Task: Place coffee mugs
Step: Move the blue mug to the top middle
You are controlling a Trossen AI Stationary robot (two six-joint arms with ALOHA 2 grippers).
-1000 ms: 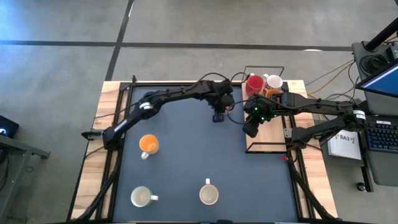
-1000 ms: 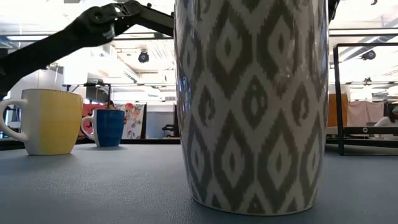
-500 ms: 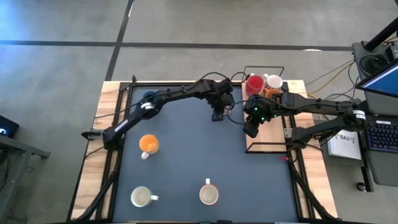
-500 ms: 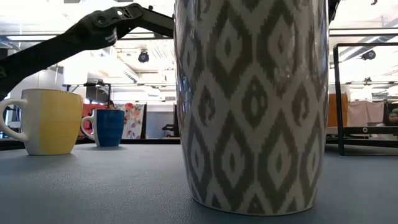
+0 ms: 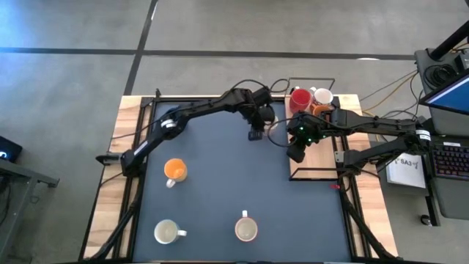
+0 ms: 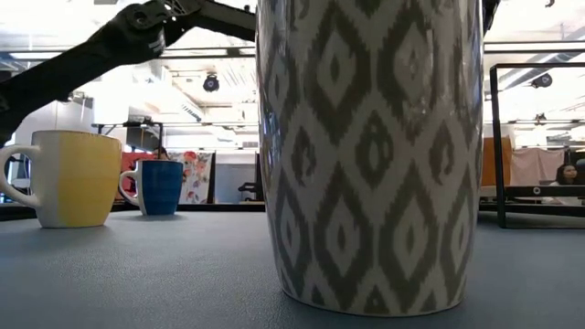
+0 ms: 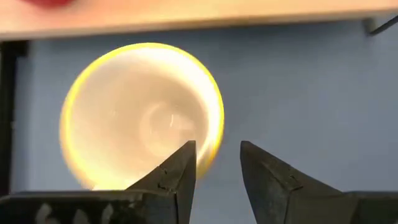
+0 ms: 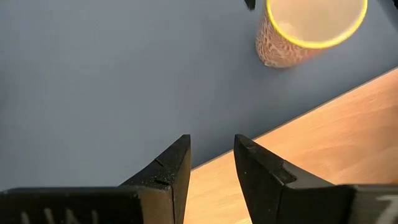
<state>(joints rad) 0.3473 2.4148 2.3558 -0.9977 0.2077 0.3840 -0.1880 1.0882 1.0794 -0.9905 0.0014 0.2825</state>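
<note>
A mug with a yellow rim and pale inside [image 7: 140,118] stands upright on the blue-grey mat; its speckled outer wall [image 8: 283,53] shows in the right wrist view. My left gripper [image 5: 259,126] hangs open just above it and hides it in the high view. One fingertip [image 7: 181,163] is over the rim's inner edge, the other [image 7: 258,163] outside. On the mat also stand an orange mug [image 5: 174,170], a cream mug [image 5: 167,232], a patterned mug [image 5: 245,229] and a blue mug [image 6: 160,187]. My right gripper [image 5: 295,152] waits open at the mat's right edge.
A black wire rack on a wooden board [image 5: 315,165] at the far right holds a red mug [image 5: 299,100], a white mug [image 5: 323,95] and an orange mug [image 5: 318,110]. The patterned mug [image 6: 370,155] fills the low view. A laptop and keyboard [image 5: 448,158] stand off the table's right.
My left arm has risen and drawn slightly toward the far edge; in the low view its forearm stands higher than before. The mugs on the mat have kept their places.
</note>
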